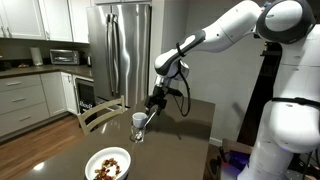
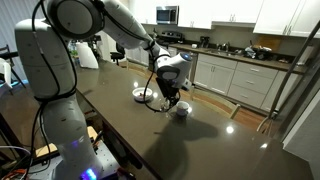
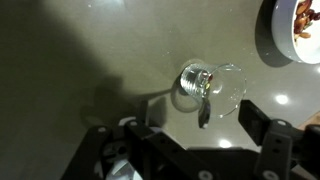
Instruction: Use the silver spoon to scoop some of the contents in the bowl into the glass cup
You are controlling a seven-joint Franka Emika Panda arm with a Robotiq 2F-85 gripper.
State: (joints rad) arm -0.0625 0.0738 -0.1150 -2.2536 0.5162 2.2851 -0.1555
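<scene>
Closest up in the wrist view, the tool (image 3: pixel 203 130) has its two black fingers spread wide apart, not pinching anything. The silver spoon (image 3: pixel 203 112) pokes up into that gap as a thin grey metal sliver, with its low end at the glass cup (image 3: pixel 210 85). The glass cup is clear and round with a thick shiny base, and it sits right under the tool on the dark, glossy worktop (image 3: pixel 80 60), which bounces the ceiling lights.

Well apart from the glass cup is the bowl (image 3: pixel 280 40), white and wide-rimmed, with the contents (image 3: pixel 305 15) heaped inside as brown and reddish chunks.

Past the glass cup in an exterior view there's a wooden chair (image 1: pixel 100 115), then a stainless fridge (image 1: pixel 120 50), pale cabinets and a microwave (image 1: pixel 63 57).
</scene>
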